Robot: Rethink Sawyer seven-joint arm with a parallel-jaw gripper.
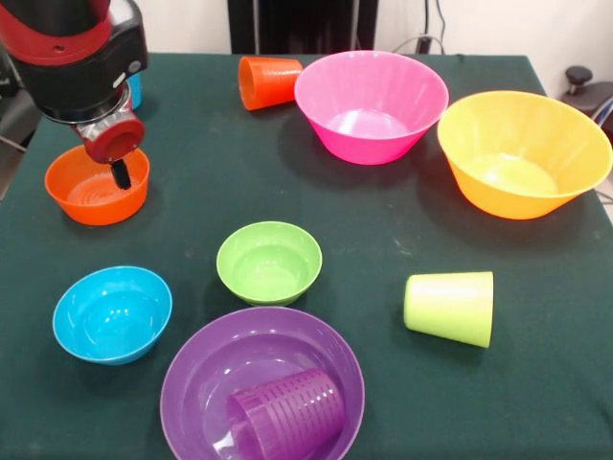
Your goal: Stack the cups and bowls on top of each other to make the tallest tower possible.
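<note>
My gripper (pixel 121 174) hangs over the small orange bowl (pixel 96 189) at the left, its tip down inside the rim. The small blue bowl (pixel 112 313) and small green bowl (pixel 269 262) sit apart in the front half. A purple cup (pixel 287 414) lies on its side in the wide purple bowl (pixel 215 356). The lime green cup (pixel 450 307) and orange cup (pixel 268 81) lie on their sides. The pink bowl (pixel 372 105) and yellow bowl (pixel 522 153) stand upright at the back right. A blue cup (pixel 134 91) shows only as a sliver behind the arm.
The dark green table cloth (pixel 383 240) covers the table. The red and black arm (pixel 72 48) fills the top left corner. A dark stand (pixel 297 24) is behind the table's far edge, and a black knob (pixel 578 77) is off the right edge.
</note>
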